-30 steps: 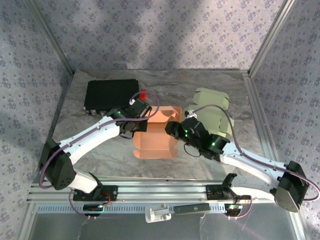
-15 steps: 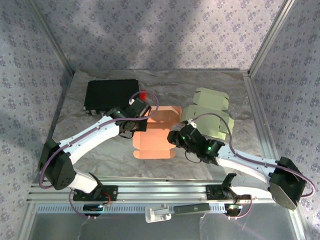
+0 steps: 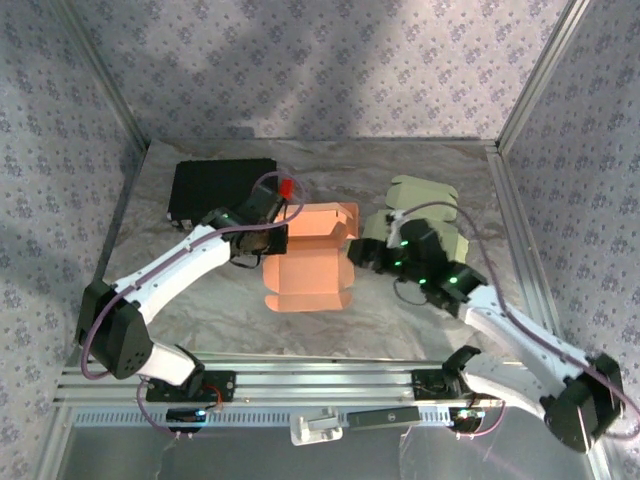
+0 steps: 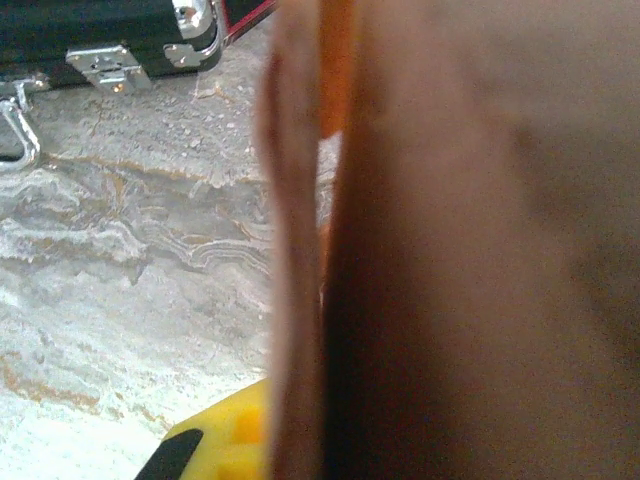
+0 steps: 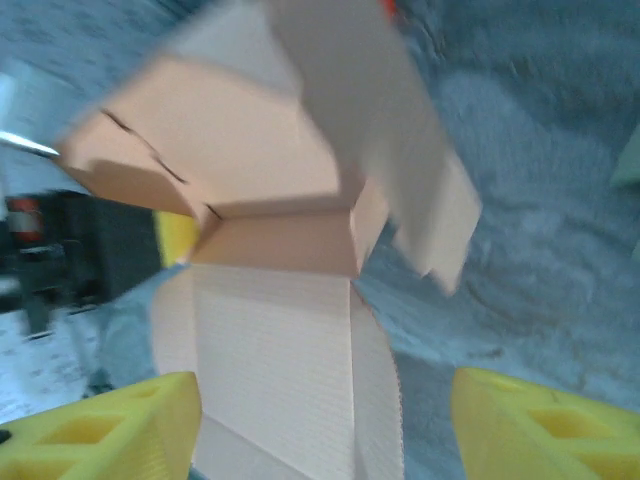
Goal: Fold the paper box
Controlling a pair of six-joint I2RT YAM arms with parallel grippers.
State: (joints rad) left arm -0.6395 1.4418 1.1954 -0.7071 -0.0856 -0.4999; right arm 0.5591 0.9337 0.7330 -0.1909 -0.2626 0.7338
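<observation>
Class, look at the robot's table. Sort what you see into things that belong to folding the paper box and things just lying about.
Belongs to the job:
orange box
left claw, shut on the box's edge
right claw, open, facing the box

Just lying about:
black case
pale green flat boxes

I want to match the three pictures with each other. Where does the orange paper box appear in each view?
Top external: the orange paper box lies near the middle of the picture, right of the black case.
Left wrist: the box covers the right half, very near and blurred.
Right wrist: the box is in the centre, partly folded.
Shared landmark: the black case, upper left from above, in the top-left corner at the left wrist.
</observation>
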